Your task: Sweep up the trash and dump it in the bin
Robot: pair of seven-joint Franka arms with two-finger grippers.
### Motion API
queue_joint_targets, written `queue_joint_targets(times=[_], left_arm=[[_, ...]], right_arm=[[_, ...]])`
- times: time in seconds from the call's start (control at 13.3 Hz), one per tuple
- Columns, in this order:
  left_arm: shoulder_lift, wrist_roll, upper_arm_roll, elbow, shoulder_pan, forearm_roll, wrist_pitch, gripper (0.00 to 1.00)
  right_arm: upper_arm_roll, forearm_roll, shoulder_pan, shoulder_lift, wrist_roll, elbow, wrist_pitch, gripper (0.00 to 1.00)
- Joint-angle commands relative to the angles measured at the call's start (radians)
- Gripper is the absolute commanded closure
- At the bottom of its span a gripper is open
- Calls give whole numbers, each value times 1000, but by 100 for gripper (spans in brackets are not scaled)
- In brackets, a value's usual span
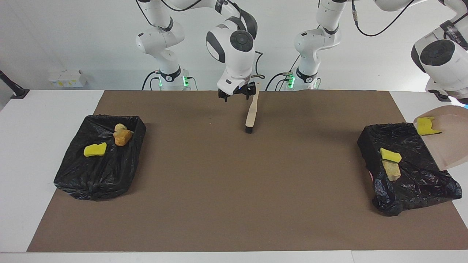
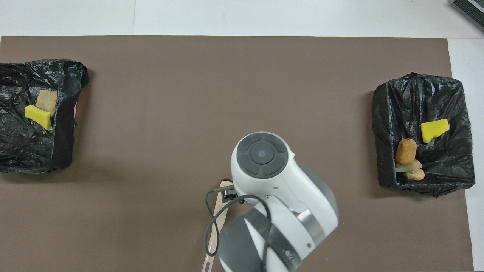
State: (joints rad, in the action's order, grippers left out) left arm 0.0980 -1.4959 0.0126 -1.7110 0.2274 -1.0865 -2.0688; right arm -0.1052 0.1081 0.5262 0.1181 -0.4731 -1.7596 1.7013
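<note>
My right gripper (image 1: 236, 95) hangs open well above the mat, beside the upper end of the beige brush (image 1: 252, 114), which rests bristles-down with its handle tilted toward the robots. In the overhead view the arm hides this gripper and only the brush (image 2: 216, 223) shows. My left gripper (image 1: 465, 106) is cut off at the view's edge and holds the beige dustpan (image 1: 448, 146) tilted over the black-bagged bin (image 1: 420, 186) at the left arm's end. A yellow trash chunk (image 1: 426, 126) lies in the pan. A yellow chunk (image 1: 390, 154) and a tan lump (image 1: 391, 170) lie in that bin.
A second black-bagged bin (image 1: 91, 182) at the right arm's end holds a yellow chunk (image 1: 95, 149) and orange-brown lumps (image 1: 122, 137). The brown mat (image 1: 234, 190) covers the table between the bins. Small white boxes (image 1: 67, 78) stand off the mat near the wall.
</note>
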Motion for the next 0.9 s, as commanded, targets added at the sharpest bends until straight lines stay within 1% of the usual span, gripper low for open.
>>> queue_joint_targets(times=[0.0, 0.08, 0.15, 0.23, 0.38, 0.45, 0.6, 0.68, 0.83], left_arm=[[-6, 17, -11, 31, -22, -50, 19, 100], [-8, 28, -11, 30, -46, -90, 60, 100], [-14, 89, -10, 28, -81, -123, 125, 100], [-17, 145, -10, 21, -104, -130, 163, 100], [-30, 177, -10, -1, -138, -164, 190, 100], [-49, 219, -10, -46, -151, -180, 191, 100], [-66, 351, -8, -123, -196, -237, 226, 100], [-64, 382, -8, -130, -207, -237, 239, 100], [-61, 382, -8, -130, -207, -239, 242, 100]], right_arm=[[-10, -101, -69, 2, 135, 64, -52, 0], [-8, -138, -93, 2, 181, 83, -57, 0], [-2, -148, -142, 2, 251, 98, -57, 0], [-1, -148, -194, 0, 331, 112, -57, 0], [10, -149, -299, -17, 446, 135, -57, 0], [15, -150, -352, -21, 500, 135, -55, 0], [36, -159, -429, -23, 560, 138, -57, 0], [50, -160, -451, -29, 574, 138, -57, 0], [97, -157, -500, -66, 571, 138, -54, 0]])
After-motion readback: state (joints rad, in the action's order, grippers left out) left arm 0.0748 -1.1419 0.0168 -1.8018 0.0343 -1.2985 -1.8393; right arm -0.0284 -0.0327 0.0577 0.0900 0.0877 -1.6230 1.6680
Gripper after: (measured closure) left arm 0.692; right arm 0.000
